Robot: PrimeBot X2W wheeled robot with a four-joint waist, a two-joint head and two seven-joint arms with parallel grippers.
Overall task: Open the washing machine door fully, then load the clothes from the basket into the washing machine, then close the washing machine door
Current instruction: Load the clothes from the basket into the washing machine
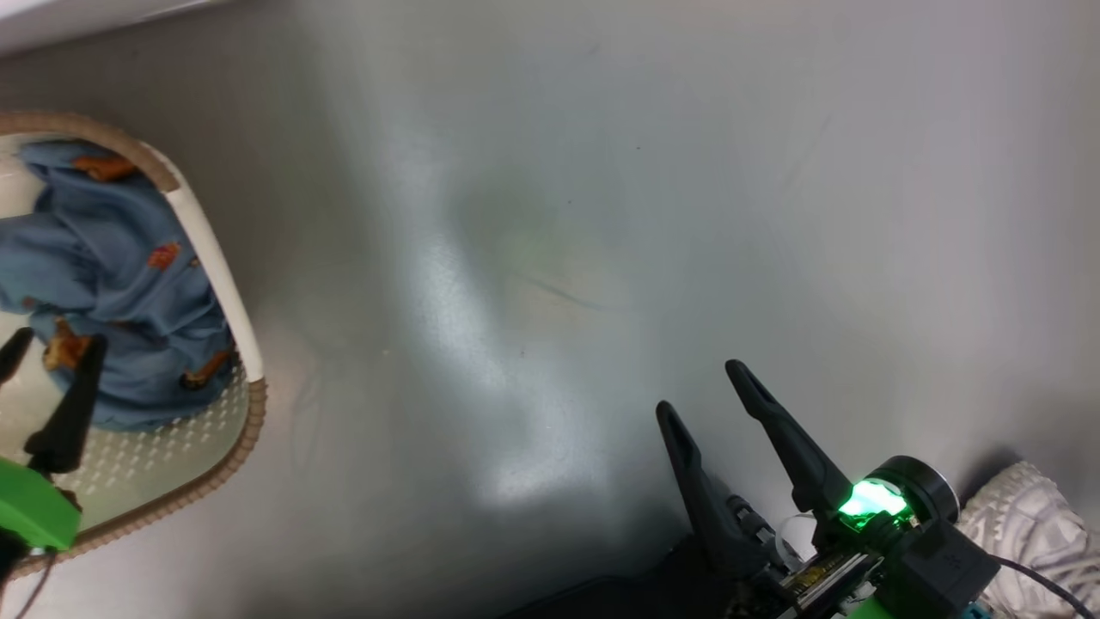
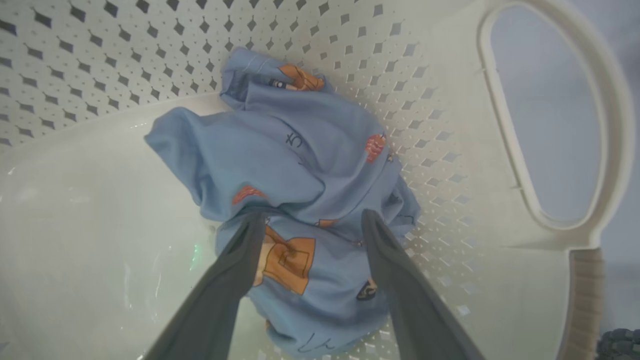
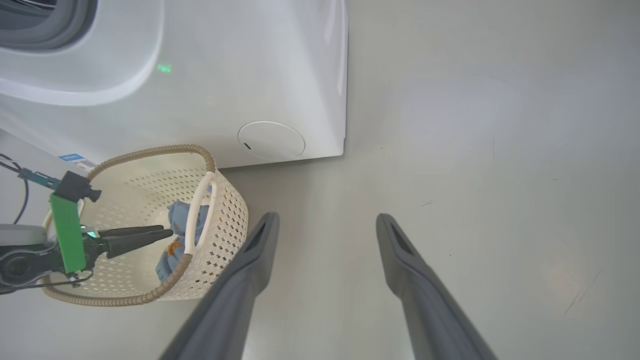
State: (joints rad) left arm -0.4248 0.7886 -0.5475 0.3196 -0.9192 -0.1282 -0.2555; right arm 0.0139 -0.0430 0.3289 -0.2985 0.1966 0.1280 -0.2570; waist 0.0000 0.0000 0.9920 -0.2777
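- The right gripper (image 3: 327, 217) hangs over bare floor with its two dark fingers spread wide and nothing between them. A green light glows at its wrist in the head view.
- Just beside that wrist, at the lower right of the head view, lies a pale knitted shoe (image 1: 1027, 520).
- The left gripper (image 2: 312, 215) reaches down into the basket (image 3: 227, 215), its jaws also wide apart and not closed on anything. In its own wrist view, its fingertips stand on either side of the middle of the bundle. Whether they touch the fabric cannot be told.
- The clothes (image 2: 280, 160) seen here are one crumpled bundle of blue fabric with small orange prints. It lies on the basket's bottom, pushed against the perforated wall on the side of the white handle (image 3: 197, 212).
- The rest of the basket's smooth cream bottom lies bare. Its brown woven-look rim runs around the top.
- The basket stands upright on the grey floor (image 1: 601, 215), just in front of the washing machine (image 3: 225, 75).
- On the machine's white front, low down and beside the basket, sits the round flap (image 3: 271, 141), shut flush.
- A small blue label sticker (image 3: 75, 160) shows just past the basket's rim.
- Farthest off, in the upper left corner of the right wrist view, is a curve of the grey rubber gasket (image 3: 50, 30).
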